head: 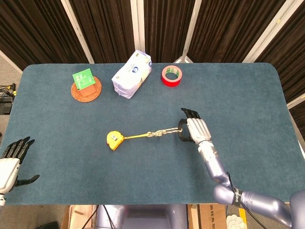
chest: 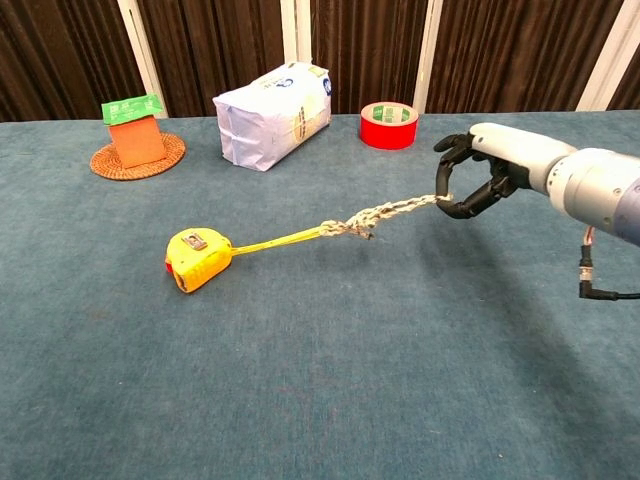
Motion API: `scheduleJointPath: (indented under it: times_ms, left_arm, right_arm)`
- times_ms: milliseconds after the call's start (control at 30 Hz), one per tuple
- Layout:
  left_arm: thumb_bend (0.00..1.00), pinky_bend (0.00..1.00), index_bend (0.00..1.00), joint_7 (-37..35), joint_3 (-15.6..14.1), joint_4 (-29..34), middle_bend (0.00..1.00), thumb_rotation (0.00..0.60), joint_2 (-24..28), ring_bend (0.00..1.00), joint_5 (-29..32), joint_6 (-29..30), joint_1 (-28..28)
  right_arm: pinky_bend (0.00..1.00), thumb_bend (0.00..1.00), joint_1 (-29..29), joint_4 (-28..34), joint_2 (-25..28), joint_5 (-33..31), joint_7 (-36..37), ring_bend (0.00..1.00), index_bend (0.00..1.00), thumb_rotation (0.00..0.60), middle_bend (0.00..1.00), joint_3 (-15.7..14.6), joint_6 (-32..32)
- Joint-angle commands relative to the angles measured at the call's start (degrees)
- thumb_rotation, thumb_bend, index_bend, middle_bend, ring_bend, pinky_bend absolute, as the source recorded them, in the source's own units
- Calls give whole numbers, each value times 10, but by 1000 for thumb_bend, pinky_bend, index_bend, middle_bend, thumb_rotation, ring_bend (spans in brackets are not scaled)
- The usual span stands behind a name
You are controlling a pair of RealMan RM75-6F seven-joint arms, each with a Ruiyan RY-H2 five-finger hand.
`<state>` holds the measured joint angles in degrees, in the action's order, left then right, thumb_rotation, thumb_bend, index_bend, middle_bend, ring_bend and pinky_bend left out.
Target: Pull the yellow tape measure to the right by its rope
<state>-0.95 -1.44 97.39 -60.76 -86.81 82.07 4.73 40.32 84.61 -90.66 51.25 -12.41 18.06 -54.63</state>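
Observation:
The yellow tape measure lies on the blue table left of centre. A short length of yellow tape runs from it to a knotted pale rope, which rises taut to the right. My right hand grips the rope's far end, with its dark fingers curled round it, a little above the table. At the near left corner my left hand stays with fingers spread and holds nothing; the chest view does not show it.
Along the far side stand a green and orange box on a woven coaster, a white wrapped pack and a red tape roll. The table's right edge lies well beyond my right hand.

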Motion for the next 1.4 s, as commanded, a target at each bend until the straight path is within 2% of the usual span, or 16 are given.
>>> scheduleJointPath:
  times_ms: [33,500,733,1400]
  left_arm:
    - [0,0,0,1,0,1,0,600,0,0,-2,1,0]
    - [0,0,0,7,0,0,0,600,-3,0,-7,5,-3]
    - [0,0,0,12,0,0,0,600,-5,0,-8,7,-4]
    - [0,0,0,14,0,-1,0,600,-4,0,-12,10,-6]
  right_arm:
    - [0,487,-7,8,8,-28,3,0,629,600,98,10,-8]
    - [0,488,-14,7,50,-129,-9,0,629,600,98,37,-21]
    - [0,488,-15,-8,65,-151,-12,0,629,600,98,43,-27]
    - [0,488,-26,-100,96,-218,-21,0,632,600,98,60,-31]
